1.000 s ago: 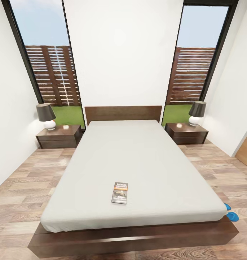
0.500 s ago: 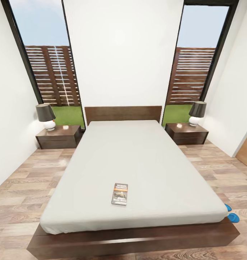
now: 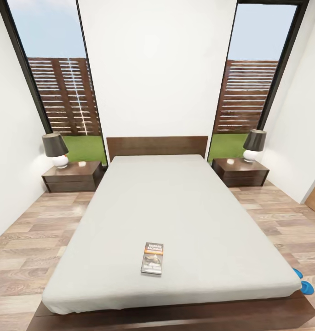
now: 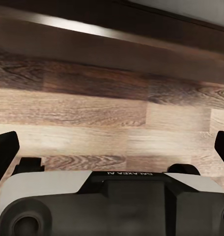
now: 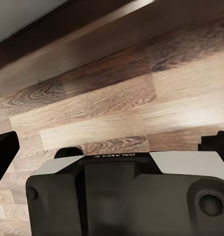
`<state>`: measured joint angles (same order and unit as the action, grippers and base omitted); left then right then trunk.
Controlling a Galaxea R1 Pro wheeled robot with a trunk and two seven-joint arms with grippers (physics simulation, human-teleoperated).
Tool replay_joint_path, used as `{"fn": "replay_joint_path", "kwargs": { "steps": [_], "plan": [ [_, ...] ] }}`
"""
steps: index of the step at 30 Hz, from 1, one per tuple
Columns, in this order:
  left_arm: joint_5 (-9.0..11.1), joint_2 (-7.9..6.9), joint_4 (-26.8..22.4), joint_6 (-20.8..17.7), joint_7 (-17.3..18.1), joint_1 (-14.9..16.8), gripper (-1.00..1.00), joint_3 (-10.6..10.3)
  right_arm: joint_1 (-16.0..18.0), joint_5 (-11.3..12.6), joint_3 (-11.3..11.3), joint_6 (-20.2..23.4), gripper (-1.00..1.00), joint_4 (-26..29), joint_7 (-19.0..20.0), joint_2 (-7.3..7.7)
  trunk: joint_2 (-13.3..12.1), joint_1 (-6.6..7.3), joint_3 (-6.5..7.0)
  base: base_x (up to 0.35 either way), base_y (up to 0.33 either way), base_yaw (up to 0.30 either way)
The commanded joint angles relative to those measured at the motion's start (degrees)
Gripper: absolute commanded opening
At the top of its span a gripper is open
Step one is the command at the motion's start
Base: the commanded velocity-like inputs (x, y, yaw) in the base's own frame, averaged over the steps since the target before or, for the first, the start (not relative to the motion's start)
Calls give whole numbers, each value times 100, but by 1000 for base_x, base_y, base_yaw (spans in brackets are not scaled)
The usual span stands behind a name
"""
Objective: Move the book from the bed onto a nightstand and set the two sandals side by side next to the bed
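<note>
As the whole head view has shifted since a second ago, I read it as my base rolling toward the bed [image 3: 175, 202], not things moving: its foot edge sits lower in frame. The book [image 3: 152, 258] lies flat on the mattress near the foot, untouched. Both sandals [image 3: 303, 282] sit on the floor at the bed's right foot corner, partly hidden. Left claw [image 4: 112, 147] and right claw [image 5: 112, 142] hang over floor planks, fingers spread apart, empty. Either nightstand [image 3: 71, 177] is well apart from the book.
</note>
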<state>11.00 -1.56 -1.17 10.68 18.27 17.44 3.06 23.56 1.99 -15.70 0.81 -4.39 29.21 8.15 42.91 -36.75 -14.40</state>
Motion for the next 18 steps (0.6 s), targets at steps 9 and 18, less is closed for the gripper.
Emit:
{"fn": "replay_joint_path", "kwargs": {
  "steps": [9,18],
  "plan": [
    [25,4,8,5,36,5,100,27,9,40,-29,10,100,-18,23,9,6,-1,-8,56,-48,60],
    [25,6,10,5,36,5,100,28,9,46,-29,10,100,-18,26,10,6,-1,-8,22,-21,80]
  ]
}}
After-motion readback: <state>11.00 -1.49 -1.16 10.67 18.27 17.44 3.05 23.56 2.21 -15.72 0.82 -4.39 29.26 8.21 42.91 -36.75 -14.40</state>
